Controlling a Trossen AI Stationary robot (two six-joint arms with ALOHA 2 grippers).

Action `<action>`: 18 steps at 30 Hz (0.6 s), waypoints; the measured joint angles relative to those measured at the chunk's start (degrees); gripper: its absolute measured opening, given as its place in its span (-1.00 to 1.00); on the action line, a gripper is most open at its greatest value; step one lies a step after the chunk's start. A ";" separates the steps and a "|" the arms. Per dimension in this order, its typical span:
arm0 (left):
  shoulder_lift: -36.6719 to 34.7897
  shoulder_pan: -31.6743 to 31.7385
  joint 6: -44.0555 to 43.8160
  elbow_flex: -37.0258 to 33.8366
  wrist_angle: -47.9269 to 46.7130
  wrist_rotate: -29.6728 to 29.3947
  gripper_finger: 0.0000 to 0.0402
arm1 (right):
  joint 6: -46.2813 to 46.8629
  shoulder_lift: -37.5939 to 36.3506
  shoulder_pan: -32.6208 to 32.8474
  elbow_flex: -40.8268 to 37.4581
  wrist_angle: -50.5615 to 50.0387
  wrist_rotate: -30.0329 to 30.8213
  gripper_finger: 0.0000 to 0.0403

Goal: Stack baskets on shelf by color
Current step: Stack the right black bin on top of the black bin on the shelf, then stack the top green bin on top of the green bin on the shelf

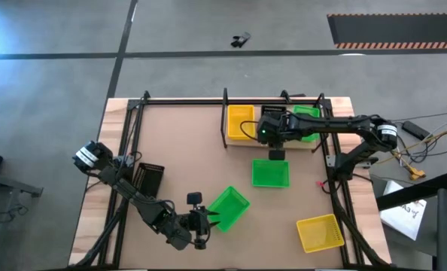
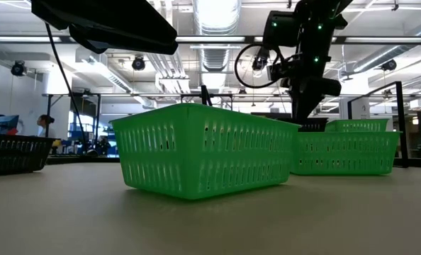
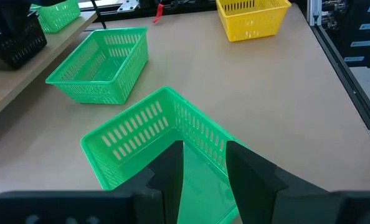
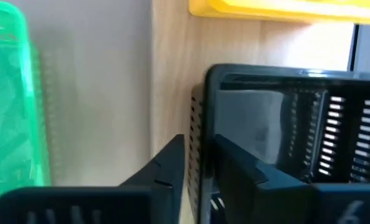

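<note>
Right gripper (image 1: 275, 144) is over the front edge of the shelf (image 1: 306, 144), fingers opening around the wall of a black basket (image 4: 297, 134) sitting on the pale plank, one finger inside the wall and one outside going by the right wrist view. That arm reaches in from the table's right side, elbow bent, forearm running across toward the middle of the shelf. Beside the black basket there's a yellow basket (image 1: 239, 123) on the shelf's left part and a green one (image 1: 308, 125) on the right part. Left gripper (image 1: 202, 220) is down near the front edge of the table, arm stretched low along the left side, fingers part open and empty above a green basket (image 1: 229, 206). Another green basket (image 1: 271, 172) sits flat on the tabletop just in front of the shelf, a second yellow basket (image 1: 319, 232) is off at the front right corner, and a black basket (image 1: 147, 178) sits by the left arm.
</note>
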 joint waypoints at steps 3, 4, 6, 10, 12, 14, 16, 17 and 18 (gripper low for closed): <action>0.00 -0.01 0.02 0.00 -0.02 0.00 -0.48 | -0.08 -0.10 0.85 0.72 -0.58 0.33 -0.48; 0.00 0.00 0.02 0.00 -0.02 0.00 -0.48 | 0.52 -0.15 1.14 1.31 -1.11 0.40 -0.43; 0.00 0.00 0.02 0.00 -0.02 0.00 -0.48 | 2.78 -0.22 1.96 3.14 -3.59 0.45 -0.34; 0.00 0.00 0.02 0.00 -0.02 0.00 -0.48 | 9.52 -0.53 5.60 6.89 -9.39 0.48 -0.25; 0.00 -0.02 0.02 0.00 -0.04 0.00 -0.48 | 10.89 -1.17 9.65 7.21 -10.82 0.44 -0.26; 0.00 -0.06 0.01 0.00 -0.04 0.00 -0.48 | 11.31 -1.97 14.89 6.81 -11.20 0.44 -0.29; 0.00 -0.08 0.00 -0.02 -0.04 0.00 -0.48 | 11.29 -2.46 20.86 5.95 -12.65 0.53 -0.32; 0.00 -0.08 0.01 -0.02 -0.04 0.00 -0.48 | 11.06 -2.56 23.66 5.48 -13.83 1.00 -0.34; 0.00 -0.08 0.01 -0.04 -0.04 0.00 -0.48 | 10.72 -2.59 26.41 5.01 -15.00 1.90 -0.36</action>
